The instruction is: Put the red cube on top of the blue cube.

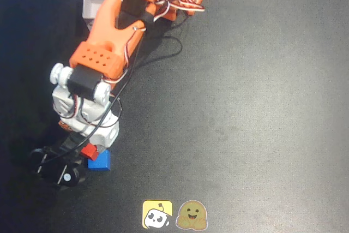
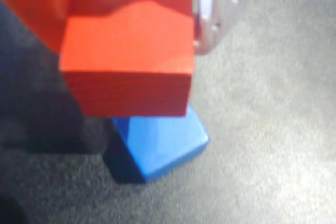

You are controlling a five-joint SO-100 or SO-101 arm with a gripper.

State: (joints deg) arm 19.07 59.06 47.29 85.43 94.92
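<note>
Pinching the red cube (image 2: 126,61) between its fingers, the gripper (image 1: 86,151) is held lower left above the blue cube (image 2: 157,148) for stacking.

1. From my remote seat, the red cube (image 2: 128,61) looks like smooth matt painted material; I see faint horizontal lines on its front face in the wrist view.
2. The blue cube (image 2: 160,142) reads as smooth with a slight sheen along its top edge.
3. The counter (image 2: 273,145) looks like dark, matt, finely grainy cloth or felt.
4. The arm (image 1: 112,31) appears to be orange moulded plastic, matt, with white plastic parts lower down.
5. The stickers (image 1: 174,214) look glossy.
</note>
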